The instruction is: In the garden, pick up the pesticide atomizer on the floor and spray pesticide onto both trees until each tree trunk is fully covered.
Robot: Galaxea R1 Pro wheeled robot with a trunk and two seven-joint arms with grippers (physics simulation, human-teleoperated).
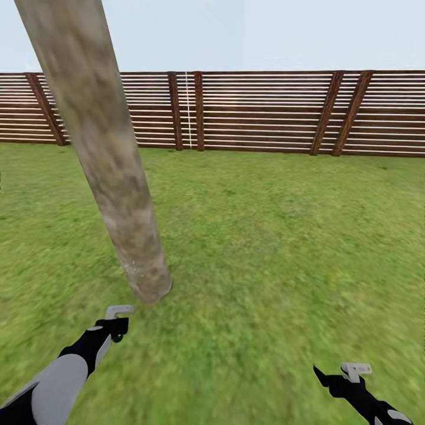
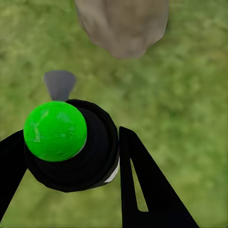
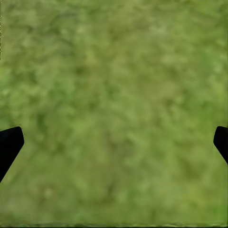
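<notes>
Left gripper (image 2: 71, 156): clamped on the pesticide atomizer (image 2: 71, 147), nozzle toward the tree trunk (image 1: 112, 177).
Right gripper (image 3: 114, 142): wide, empty over the lawn (image 1: 277, 248).
Risk: aimed low near the trunk's foot, spray may wet grass and leave upper bark uncovered.

From my station, the right wrist camera looks straight down on mottled green grass (image 3: 114, 109), blurred and uniform in texture, with lighter yellow-green patches mixed among darker ones. The two black fingertips (image 3: 9, 142) of the right gripper (image 3: 114, 142) intrude at opposite edges of the picture, set wide apart with open lawn between them and nothing held. I note a thin darker strip along one border of the frame, possibly a rendering edge, though the picture is too soft for me to say.
</notes>
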